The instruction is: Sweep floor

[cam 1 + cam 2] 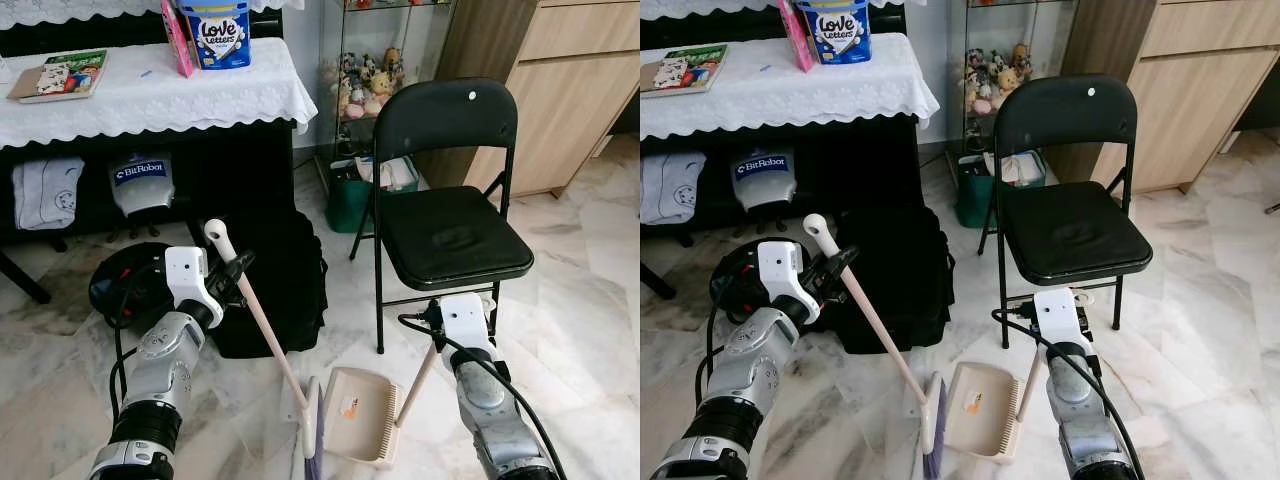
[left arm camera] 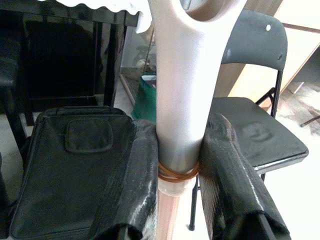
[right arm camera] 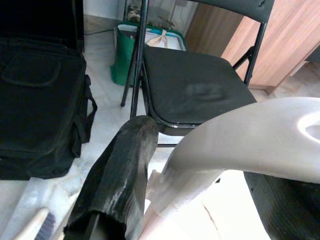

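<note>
While both arms reach forward over the marble floor (image 1: 580,300), only the left holds a tool: the broom (image 1: 262,325). Left gripper (image 2: 175,165) has its jaws clamped on the broom's pale handle just below the looped top end, where a brown rubber band (image 2: 176,175) wraps the stick; both black fingers (image 2: 227,175) press the handle's sides. Handle slants down to the right, brush head (image 1: 310,430) on the floor, touching or just beside the dustpan's left edge. Right gripper (image 3: 200,200) has its jaws open around the dustpan's white handle (image 3: 240,135), one finger (image 3: 120,175) seen against its side. Dustpan is beige, one orange sticker (image 1: 349,407) inside, resting on the floor between the two arms, in front of the chair.

Other counts: one black folding chair (image 1: 445,190) near the right arm, one black bag (image 1: 275,280) standing on the floor left of the chair and behind the broom handle, one green bin (image 1: 350,195) behind the chair. One desk with white lace cloth (image 1: 150,95) at the back; on it one blue "Love Letters" tin (image 1: 215,32) near its right end, one pink box (image 1: 177,38) touching the tin's left side, one book (image 1: 62,76) toward the left edge. One wooden cabinet (image 1: 570,90) at far right, one glass shelf of small toys (image 1: 362,80) behind the chair.
</note>
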You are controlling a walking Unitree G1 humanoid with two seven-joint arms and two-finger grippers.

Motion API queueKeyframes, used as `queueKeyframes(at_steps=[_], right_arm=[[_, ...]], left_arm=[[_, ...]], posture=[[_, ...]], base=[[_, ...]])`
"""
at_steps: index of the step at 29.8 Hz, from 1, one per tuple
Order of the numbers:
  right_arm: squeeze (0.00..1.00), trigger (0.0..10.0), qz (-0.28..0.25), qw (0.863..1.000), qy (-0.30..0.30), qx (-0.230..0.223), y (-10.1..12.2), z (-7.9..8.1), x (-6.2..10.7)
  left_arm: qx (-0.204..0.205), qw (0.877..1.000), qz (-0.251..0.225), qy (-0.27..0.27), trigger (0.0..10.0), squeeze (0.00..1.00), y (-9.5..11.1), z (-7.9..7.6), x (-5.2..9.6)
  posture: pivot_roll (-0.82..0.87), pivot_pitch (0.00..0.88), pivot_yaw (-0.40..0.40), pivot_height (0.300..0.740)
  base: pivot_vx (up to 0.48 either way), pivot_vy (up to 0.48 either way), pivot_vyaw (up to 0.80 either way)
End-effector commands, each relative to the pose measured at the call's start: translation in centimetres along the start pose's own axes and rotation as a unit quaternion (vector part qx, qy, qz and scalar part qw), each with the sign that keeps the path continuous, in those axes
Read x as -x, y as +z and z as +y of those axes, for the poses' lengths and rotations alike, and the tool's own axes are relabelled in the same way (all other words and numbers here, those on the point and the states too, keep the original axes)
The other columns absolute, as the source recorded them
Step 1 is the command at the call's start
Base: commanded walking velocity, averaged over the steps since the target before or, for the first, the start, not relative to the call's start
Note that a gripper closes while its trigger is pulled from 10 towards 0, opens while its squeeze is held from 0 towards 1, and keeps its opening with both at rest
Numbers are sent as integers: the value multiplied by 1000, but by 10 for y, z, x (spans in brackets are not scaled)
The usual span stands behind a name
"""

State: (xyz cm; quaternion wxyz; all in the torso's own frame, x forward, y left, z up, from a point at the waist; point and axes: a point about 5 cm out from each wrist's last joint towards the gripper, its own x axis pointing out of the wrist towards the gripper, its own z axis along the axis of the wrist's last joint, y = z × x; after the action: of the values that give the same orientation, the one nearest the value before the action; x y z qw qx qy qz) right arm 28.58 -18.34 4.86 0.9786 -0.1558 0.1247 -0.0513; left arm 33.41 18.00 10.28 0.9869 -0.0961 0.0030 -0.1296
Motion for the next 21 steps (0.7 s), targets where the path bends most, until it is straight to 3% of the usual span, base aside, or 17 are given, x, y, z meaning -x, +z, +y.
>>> queueKeyframes(at_steps=[1, 5, 9, 21], right_arm=[[0, 10000, 14, 998, -9, -53, -4, -1, 2], [0, 10000, 41, 991, -29, -124, -8, -2, 1], [0, 10000, 47, 988, -30, -147, -7, -1, 0], [0, 10000, 43, 989, -19, -140, -6, 0, -2]], left_arm=[[-2, 1000, -17, -5, 10000, 0, 6, -1, 0], [-2, 1000, -17, -4, 10000, 0, 6, -1, 0], [-2, 1000, -17, -4, 10000, 0, 6, -1, 0], [-2, 1000, -16, -4, 10000, 0, 6, -1, 0]], posture=[[-74, 75, -19, 740], [-74, 75, -19, 740], [-75, 76, -18, 740], [-71, 77, -20, 740]], base=[[0, 0, 0], [0, 0, 0], [0, 0, 0], [0, 0, 0]])
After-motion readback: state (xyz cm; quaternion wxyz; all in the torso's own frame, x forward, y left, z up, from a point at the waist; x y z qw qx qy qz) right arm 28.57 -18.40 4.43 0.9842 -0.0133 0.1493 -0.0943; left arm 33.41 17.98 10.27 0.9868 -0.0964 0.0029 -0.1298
